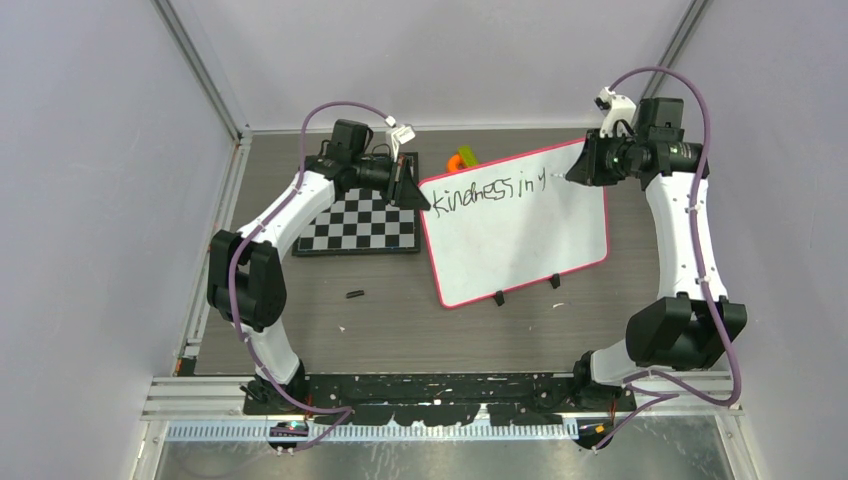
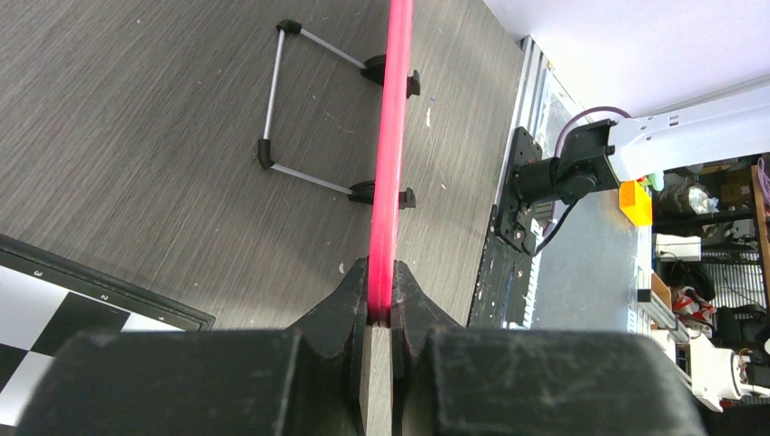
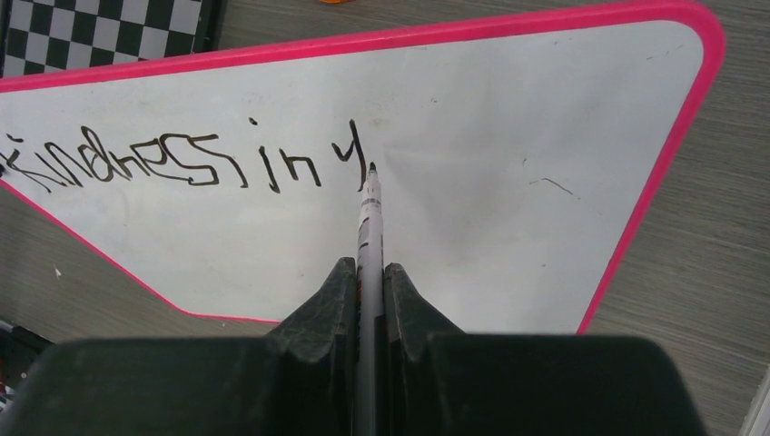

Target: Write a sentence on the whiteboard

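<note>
Clamping whiteboard (image 2: pixel 392 136), left claw (image 2: pixel 380 309); marker (image 3: pixel 368 227) seemingly touching it

Checkerboard (image 1: pixel 362 224), orange-green object (image 1: pixel 462 159) and small black piece (image 1: pixel 354 294) lie on grey table (image 1: pixel 400 335).

- whiteboard (image 1: pixel 520 225), centre of the top view: smooth white face with a soft sheen; frame bright pink, smooth plastic by the look
- sentence (image 3: pixel 195 163): thin black marker ink, matt against the white
- table (image 1: pixel 380 330): grey wood-grain surface, matt, finely streaked
- wire stand (image 2: pixel 276 91), upper left of the left wrist view: bare shiny metal rods, black plastic corners
- left gripper (image 2: pixel 381 272) and right gripper (image 3: pixel 368 272): black matt plastic, finely scuffed
- marker (image 3: pixel 368 227): smooth white barrel
- checkerboard (image 1: pixel 362 222): flat printed squares, black rim
</note>
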{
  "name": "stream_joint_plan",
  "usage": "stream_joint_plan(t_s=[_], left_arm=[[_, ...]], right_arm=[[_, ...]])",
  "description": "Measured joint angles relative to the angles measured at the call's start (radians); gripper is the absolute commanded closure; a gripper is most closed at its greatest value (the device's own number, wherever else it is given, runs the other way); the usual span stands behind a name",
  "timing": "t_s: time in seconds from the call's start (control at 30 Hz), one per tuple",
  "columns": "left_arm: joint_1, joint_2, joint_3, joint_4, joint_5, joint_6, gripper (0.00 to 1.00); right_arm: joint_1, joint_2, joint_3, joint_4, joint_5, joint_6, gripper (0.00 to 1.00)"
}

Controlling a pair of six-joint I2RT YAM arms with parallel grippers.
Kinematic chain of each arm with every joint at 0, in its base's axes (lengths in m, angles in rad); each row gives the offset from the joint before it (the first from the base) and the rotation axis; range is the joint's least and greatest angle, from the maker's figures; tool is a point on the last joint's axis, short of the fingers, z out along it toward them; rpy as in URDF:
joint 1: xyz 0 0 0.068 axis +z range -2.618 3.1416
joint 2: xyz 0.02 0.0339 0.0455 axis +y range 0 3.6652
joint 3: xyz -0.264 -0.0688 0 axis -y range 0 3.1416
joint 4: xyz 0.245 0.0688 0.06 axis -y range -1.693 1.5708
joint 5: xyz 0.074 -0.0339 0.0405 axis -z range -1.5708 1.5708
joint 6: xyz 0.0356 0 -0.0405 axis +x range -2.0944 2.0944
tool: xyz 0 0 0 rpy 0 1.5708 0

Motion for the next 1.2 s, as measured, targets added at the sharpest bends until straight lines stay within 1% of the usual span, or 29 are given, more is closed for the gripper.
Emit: stream_joint_plan(t_s=[0.33, 0.7, 1.2], left_arm=[[0.000, 0.000, 0.000, 0.000, 0.000, 0.000, 1.00], [0.000, 0.000, 0.000, -0.001, 0.000, -0.001, 1.00], [0.000, 0.000, 0.000, -0.002, 0.000, -0.002, 1.00]], right_arm=[[0.008, 0.047, 0.010, 0.021, 0.001, 0.011, 1.00], [0.024, 0.047, 0.000, 0.024, 0.003, 0.002, 1.00], [0.024, 0.037, -0.015, 0.019, 0.047, -0.013, 1.00]])
